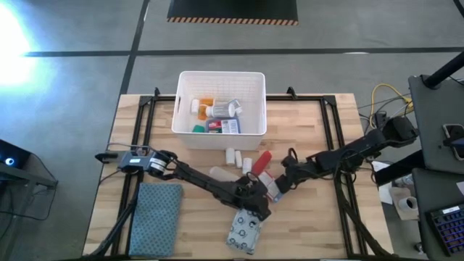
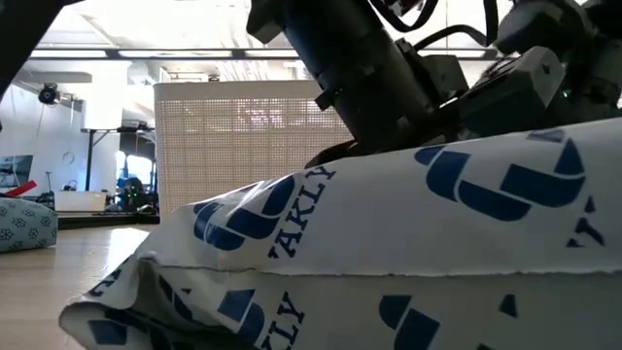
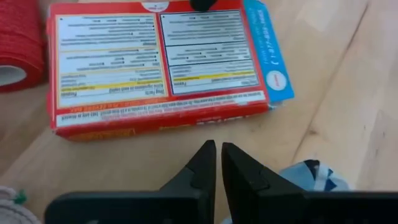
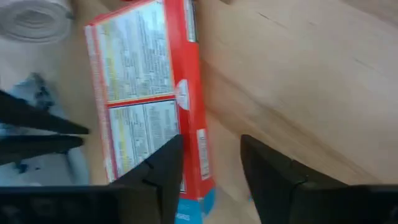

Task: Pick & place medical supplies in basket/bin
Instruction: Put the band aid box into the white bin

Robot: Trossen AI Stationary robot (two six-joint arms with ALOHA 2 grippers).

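Note:
The red-white box (image 3: 161, 62) lies flat on the table, label side up, between my two grippers (image 1: 271, 190). My left gripper (image 3: 218, 152) is shut and stops just short of the box's long side, touching nothing. My right gripper (image 4: 210, 152) is open over one end of the box (image 4: 146, 93). The patterned packet (image 1: 245, 230) lies flat near the front edge and fills the low view (image 2: 389, 253). A red roll (image 1: 262, 161) and white rolls (image 1: 232, 154) lie behind the box. The white bin (image 1: 185, 109) holds several supplies. My right gripper comes down at a slant from the table's right, astride the box's long edge near one end (image 4: 198, 140). One finger (image 4: 165, 165) is over the label face and the other (image 4: 267, 168) is over bare table. I cannot tell whether a finger touches the box.
The blue-grey folded cloth (image 1: 156, 217) lies at the front left. A beige roll (image 1: 221, 172) sits beside my left arm. A black frame rail (image 1: 333, 145) runs along the table's sides. Bare wood shows to the right of the box (image 4: 298, 74).

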